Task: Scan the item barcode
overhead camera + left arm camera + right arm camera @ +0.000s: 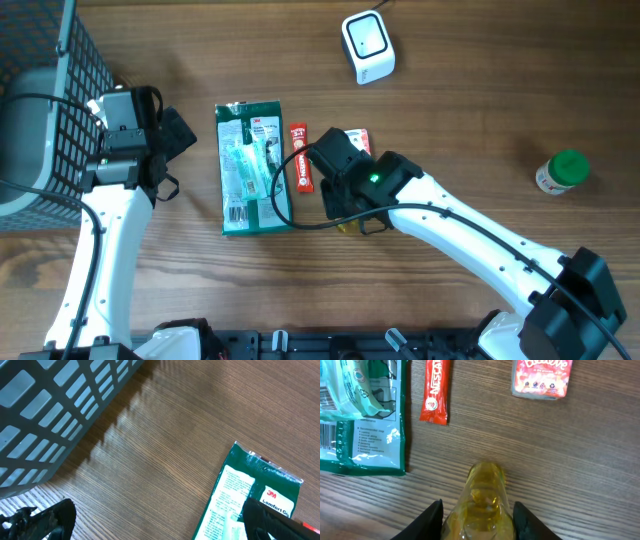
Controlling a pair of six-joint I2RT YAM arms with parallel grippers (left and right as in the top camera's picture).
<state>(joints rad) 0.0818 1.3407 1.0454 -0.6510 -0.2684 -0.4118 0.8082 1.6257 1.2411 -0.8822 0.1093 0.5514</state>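
From overhead, a brown wood-grain surface (480, 90) is seen filling the frame; nothing of the room beyond it is shown. A grey lattice basket (40, 90) is set at the upper left corner, and a white rounded scanner (368, 46) near the top edge. A flat green pack (252, 167) lies near the middle, with a slim red sachet (301, 158) just beside it. A pink packet (362, 137) is partly hidden by the right arm (450, 225). A green-capped jar (562, 172) stands well apart at the right, bare wood all around it. The left pincer (183, 135) is held between basket and pack. A sliver of the yellow bottle (346, 228) is glimpsed under the right wrist, near the pack's lower corner.

Through the left wrist view, the left pincer is seen spread wide, its dark fingers (45, 520) at opposite lower corners. The basket's slatted wall fills the upper left, the pack's glossy corner sits at the lower right, and open wood lies between them.

Through the right wrist view, the bottle, translucent and rounded, rests on the wood between the fingers of the right pincer (479, 527). The fingers are held close against its sides; whether it is actually pinched cannot be told. Pack, sachet and packet lie along the top edge, apart from the bottle, with bare grain between.
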